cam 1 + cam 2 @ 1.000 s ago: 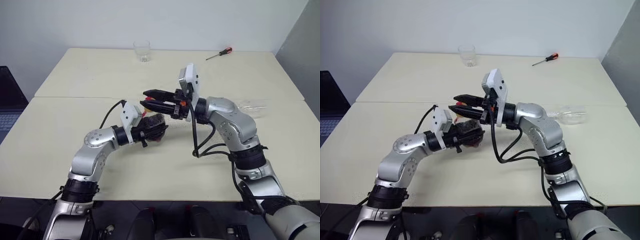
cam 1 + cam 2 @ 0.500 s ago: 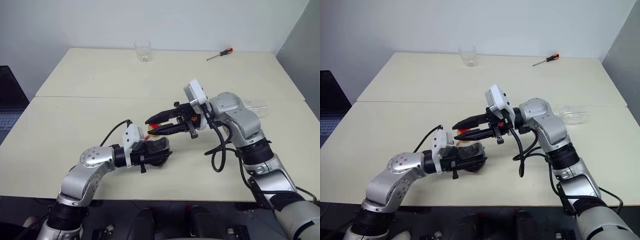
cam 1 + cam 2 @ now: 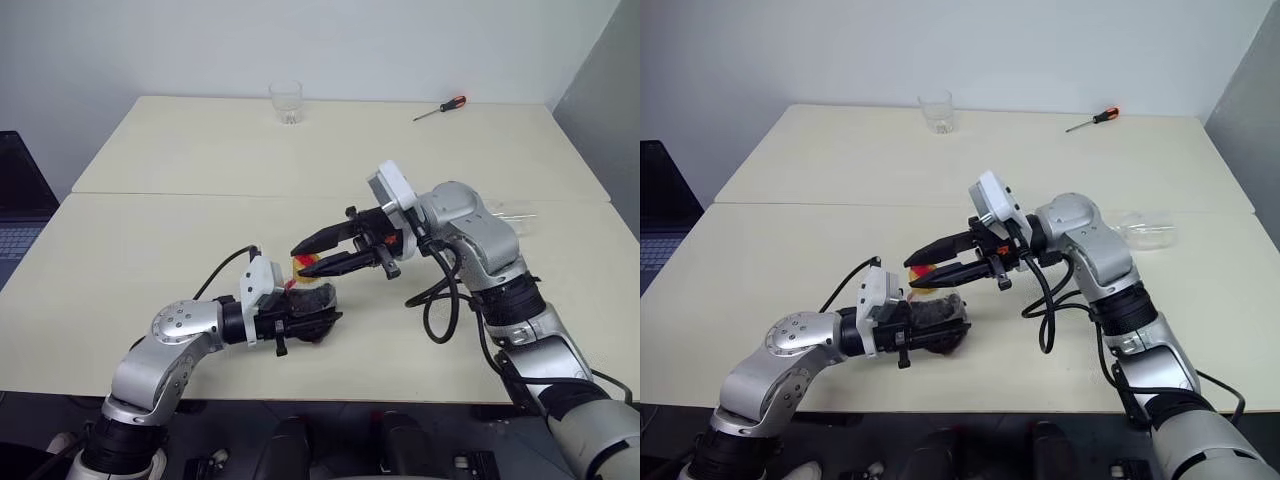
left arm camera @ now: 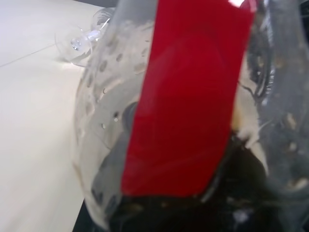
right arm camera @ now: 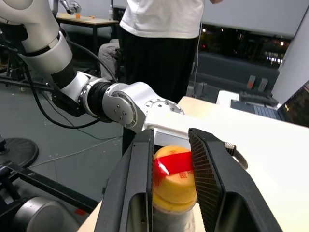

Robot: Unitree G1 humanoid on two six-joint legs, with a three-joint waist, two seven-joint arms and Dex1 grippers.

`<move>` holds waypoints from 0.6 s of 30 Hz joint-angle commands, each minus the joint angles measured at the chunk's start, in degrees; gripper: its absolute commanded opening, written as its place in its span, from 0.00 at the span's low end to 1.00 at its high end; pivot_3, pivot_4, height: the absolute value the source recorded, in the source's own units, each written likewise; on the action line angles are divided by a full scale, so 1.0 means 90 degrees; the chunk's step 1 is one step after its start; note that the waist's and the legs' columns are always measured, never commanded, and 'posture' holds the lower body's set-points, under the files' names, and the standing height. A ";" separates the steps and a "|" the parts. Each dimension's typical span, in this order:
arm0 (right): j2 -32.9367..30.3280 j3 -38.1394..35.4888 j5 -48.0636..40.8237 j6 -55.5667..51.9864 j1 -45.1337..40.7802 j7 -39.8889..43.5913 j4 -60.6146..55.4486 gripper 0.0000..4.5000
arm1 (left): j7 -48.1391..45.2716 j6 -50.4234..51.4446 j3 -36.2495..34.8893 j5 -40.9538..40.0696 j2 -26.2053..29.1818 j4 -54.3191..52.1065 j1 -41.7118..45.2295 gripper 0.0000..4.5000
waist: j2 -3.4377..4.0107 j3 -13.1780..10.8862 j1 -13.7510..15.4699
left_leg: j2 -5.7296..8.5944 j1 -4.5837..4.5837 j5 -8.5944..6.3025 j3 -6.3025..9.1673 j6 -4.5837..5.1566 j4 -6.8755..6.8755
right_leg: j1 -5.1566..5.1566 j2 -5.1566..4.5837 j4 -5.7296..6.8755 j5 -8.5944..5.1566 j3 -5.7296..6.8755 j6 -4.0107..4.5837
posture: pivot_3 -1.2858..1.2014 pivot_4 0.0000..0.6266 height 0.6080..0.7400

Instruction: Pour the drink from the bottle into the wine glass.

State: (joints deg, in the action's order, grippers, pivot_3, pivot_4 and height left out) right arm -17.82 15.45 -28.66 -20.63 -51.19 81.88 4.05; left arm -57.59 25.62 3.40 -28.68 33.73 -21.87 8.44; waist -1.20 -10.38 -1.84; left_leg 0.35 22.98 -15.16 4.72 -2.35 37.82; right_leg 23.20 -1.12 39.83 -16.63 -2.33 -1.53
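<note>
Right wrist view: the right hand (image 5: 173,159) has its 2 fingers (image 5: 140,183) set on either side of the yellow cap (image 5: 175,187), close to it; real contact cannot be told.
Left hand: the left hand (image 3: 305,312) is pinched shut on the bottle (image 3: 312,301), held low over the counter (image 3: 150,230) near its front edge, about midway along.
Bottle: red strip (image 4: 186,96) at the neck, cap on, the drink (image 4: 193,212) dark in the belly.
Wine glass: the wine glass (image 3: 1142,229) lies on its side near the counter's right edge, well apart from both hands.
Other items: a tumbler (image 3: 285,101) and a screwdriver (image 3: 439,108) stand and lie near the far edge.
Step, as I judge it: uncapping, with pouring not yet begun.
Risk 1: the cap may slip if the right fingers close off-centre, because they reach it at a slant.
Risk 2: the bottle may twist in the left hand's hold once the cap is turned, spilling drink onto the counter.
Risk 3: the glass must be stood upright first; pouring at it as it lies would run the drink across the counter.
</note>
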 commanded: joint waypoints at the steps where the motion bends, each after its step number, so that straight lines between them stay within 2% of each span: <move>1: -0.0139 -0.0257 -0.0207 -0.0491 0.0010 -0.0357 -0.0450 0.27 | 0.0071 -0.0301 -0.0251 -0.0162 -0.0066 -0.0267 0.0178 0.39 | 0.0000 0.0000 0.0000 | 0.0000 0.0000 0.0000 0.0001 0.0000 -0.0001 | 0.0000 0.0000 0.0000 0.0000 0.0000 0.0000 | 0.52 0.24 1.00; 11: -0.0300 -0.1267 -0.0522 -0.1816 0.0283 -0.2442 -0.1229 0.27 | 0.0586 -0.0374 -0.0362 0.0026 -0.0273 0.0203 0.0425 0.39 | 0.0000 0.0000 0.0012 | 0.0002 0.0001 0.0000 -0.0002 0.0000 0.0000 | 0.0000 -0.0002 0.0000 0.0000 -0.0002 0.0000 | 0.52 0.24 1.00; 14: -0.0220 -0.1484 -0.0638 -0.2078 0.0391 -0.3008 -0.1498 0.46 | 0.0640 -0.0414 -0.0358 0.0072 -0.0298 0.0404 0.0612 0.39 | 0.0000 0.0000 0.0010 | 0.0002 0.0002 0.0000 -0.0001 0.0000 -0.0001 | 0.0000 -0.0001 0.0002 0.0000 0.0000 0.0000 | 0.52 0.24 1.00; 18: -0.0198 -0.1584 -0.0828 -0.2401 0.0635 -0.3460 -0.1956 0.78 | 0.0697 -0.0481 -0.0381 0.0117 -0.0319 0.0770 0.0947 0.39 | -0.0001 0.0000 0.0010 | 0.0002 0.0002 0.0000 -0.0004 0.0000 0.0000 | 0.0000 0.0000 0.0001 0.0000 -0.0002 0.0000 | 0.52 0.24 1.00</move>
State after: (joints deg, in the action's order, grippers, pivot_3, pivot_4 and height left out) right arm -19.70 2.81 -34.31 -41.28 -45.63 52.24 -10.43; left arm -51.69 23.15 1.75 -27.58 31.16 -14.66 15.52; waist -1.21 -10.38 -1.75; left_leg 0.37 23.00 -15.16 4.68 -2.35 37.83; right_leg 23.20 -1.12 39.84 -16.63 -2.35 -1.53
